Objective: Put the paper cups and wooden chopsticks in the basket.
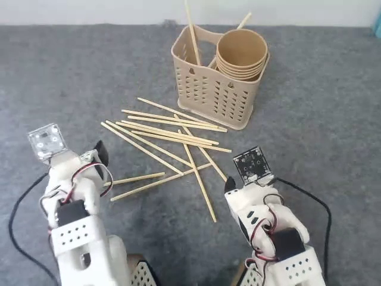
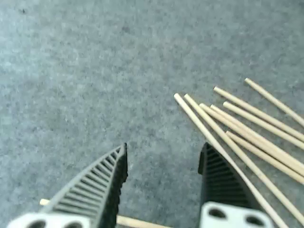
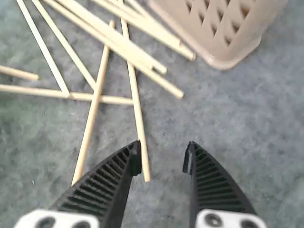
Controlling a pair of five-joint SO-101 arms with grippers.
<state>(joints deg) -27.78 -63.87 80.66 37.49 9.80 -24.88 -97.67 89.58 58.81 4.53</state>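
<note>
A beige slotted basket (image 1: 208,89) stands at the back of the grey carpet. It holds a stack of paper cups (image 1: 241,53) and a few upright chopsticks (image 1: 191,30). Several wooden chopsticks (image 1: 172,134) lie scattered in front of it. My left gripper (image 2: 164,156) is open over bare carpet, with the ends of the chopsticks (image 2: 237,128) just beyond one finger and one stick (image 2: 130,221) under it. My right gripper (image 3: 162,154) is open too, low over the near end of one chopstick (image 3: 135,109), and the basket's corner (image 3: 223,28) is ahead of it.
Grey carpet (image 1: 321,119) covers the whole work surface, with open room to the left and right of the basket. Both arm bases (image 1: 83,238) sit at the near edge, with black cables trailing beside them.
</note>
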